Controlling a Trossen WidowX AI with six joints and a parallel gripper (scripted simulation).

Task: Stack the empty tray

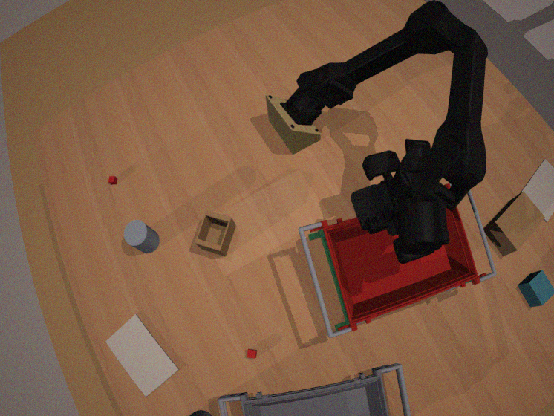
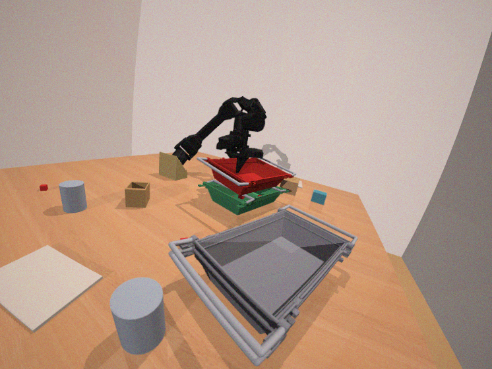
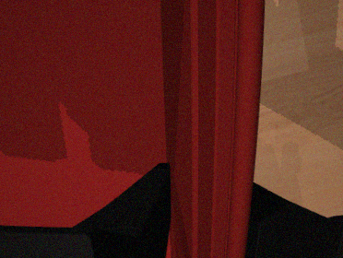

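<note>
From the exterior side, a pale blue cylinder [image 2: 136,317] stands upright nearest the viewer, with a cream sheet [image 2: 47,286] [image 1: 142,355] lying flat to its left. A large grey tray [image 2: 274,269] [image 1: 313,408] sits beside the worktop's right edge, its bars out at the ends. Behind its left corner is a small red cube [image 2: 183,238] [image 1: 252,353], mostly hidden in the exterior view.

Farther back, toward the left, stand a second blue cylinder [image 2: 73,198] [image 1: 135,233] and an open brown box [image 2: 137,197] [image 1: 226,239]; another red cube [image 2: 43,187] [image 1: 112,180] lies near the far left edge.

Midway between those and the far right corner, the green tray [image 2: 238,204] [image 1: 334,276] stands on the worktop, its grey bars swung in. Its load is largely covered. The empty red tray [image 2: 258,182] [image 1: 416,299] [image 3: 203,115] is directly above it, roughly level, bars outward; whether it touches the bars beneath cannot be told. The gripper [image 2: 238,165] [image 1: 414,228] [image 3: 187,173] is closed on a long side wall of the red tray, its fingers only narrowly parted by that wall.

A teal block [image 2: 318,196] [image 1: 535,287] lies near the far right corner. The arm's wedge-shaped mount [image 2: 171,167] [image 1: 286,134] stands by the far edge.
</note>
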